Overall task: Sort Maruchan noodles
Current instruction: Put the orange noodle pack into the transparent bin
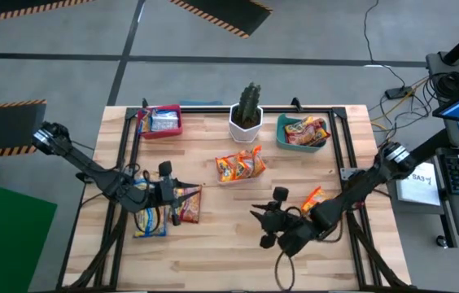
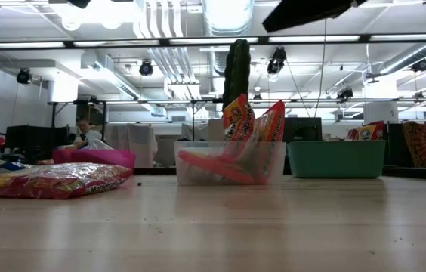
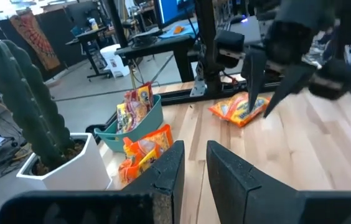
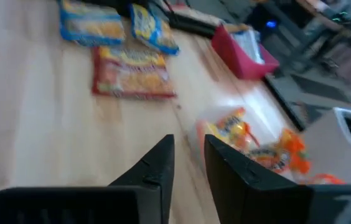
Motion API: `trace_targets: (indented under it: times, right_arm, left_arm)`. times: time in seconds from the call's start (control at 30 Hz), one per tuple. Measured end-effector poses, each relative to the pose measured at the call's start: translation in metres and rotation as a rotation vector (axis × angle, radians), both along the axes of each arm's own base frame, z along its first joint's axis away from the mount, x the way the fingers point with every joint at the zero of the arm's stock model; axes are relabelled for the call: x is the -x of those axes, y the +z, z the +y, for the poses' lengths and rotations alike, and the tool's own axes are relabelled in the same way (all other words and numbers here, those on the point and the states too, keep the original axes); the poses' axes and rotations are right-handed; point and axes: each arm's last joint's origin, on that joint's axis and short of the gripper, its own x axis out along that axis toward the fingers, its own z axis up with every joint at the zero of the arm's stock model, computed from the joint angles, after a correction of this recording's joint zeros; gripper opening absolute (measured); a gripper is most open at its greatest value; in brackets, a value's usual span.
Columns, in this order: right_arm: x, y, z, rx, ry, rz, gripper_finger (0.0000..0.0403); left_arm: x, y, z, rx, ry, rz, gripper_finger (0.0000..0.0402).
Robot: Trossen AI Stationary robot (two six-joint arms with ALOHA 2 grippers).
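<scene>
Landmark: potted cactus (image 1: 248,114) at the table's (image 1: 229,244) back edge. Red bin (image 1: 163,122) sits just to its left side in the high view, with a pale packet inside; teal bin (image 1: 301,133) just to its right, already holding orange packets (image 1: 307,130).

Maruchan noodles: orange packets in a clear bin right in front of the cactus, one orange packet (image 1: 313,198) further out toward the right arm, red-orange packet (image 1: 187,203) and yellow-blue ones (image 1: 150,221) out toward the left arm.

Left gripper (image 1: 167,192) is by the red-orange packet, fingers (image 3: 163,171) nearly together, nothing between them. Right gripper (image 1: 268,218) is over bare wood, well clear of the cactus, fingers (image 4: 154,168) narrow, empty.

Handling guess: light, crinkly, slick film over a brittle block. Pinch the short edge or crimped seam; don't crush the middle.

Surface: pale wood planks, black frame rails. Room: open lab, overhead ducts, desks, one person far behind.
</scene>
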Motion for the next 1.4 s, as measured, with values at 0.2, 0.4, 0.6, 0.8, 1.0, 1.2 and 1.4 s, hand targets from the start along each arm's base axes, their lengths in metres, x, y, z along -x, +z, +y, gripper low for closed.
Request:
trace_targets:
  times: [0.2, 0.4, 0.6, 0.8, 1.0, 1.2, 1.4]
  right_arm:
    - [0.024, -0.003, -0.017, -0.21, 0.216, -0.164, 0.0051]
    - [0.047, -0.025, -0.035, -0.324, 0.456, -0.389, 0.0033]
    - [0.065, -0.035, -0.061, -0.436, 0.269, -0.489, 0.0031]
    - [0.082, -0.028, -0.08, -0.671, -0.02, -0.351, 0.0031]
    - [0.099, -0.003, -0.087, -0.837, -0.313, -0.103, 0.0031]
    - [0.111, 0.006, -0.089, -0.88, -0.637, 0.254, 0.0026]
    - [0.116, -0.021, -0.085, -0.802, -0.924, 0.598, 0.001]
  left_arm:
    - [-0.005, -0.006, -0.002, -0.023, 0.006, 0.025, 0.0052]
    - [-0.009, -0.011, -0.003, -0.041, 0.016, 0.04, 0.0052]
    - [-0.011, -0.013, -0.003, -0.048, 0.021, 0.05, 0.0052]
    - [-0.012, -0.016, -0.004, -0.055, 0.022, 0.061, 0.0052]
    - [-0.014, -0.018, -0.005, -0.062, 0.023, 0.072, 0.0052]
    - [-0.015, -0.02, -0.005, -0.066, 0.025, 0.078, 0.0052]
    - [-0.016, -0.021, -0.005, -0.065, 0.027, 0.08, 0.0052]
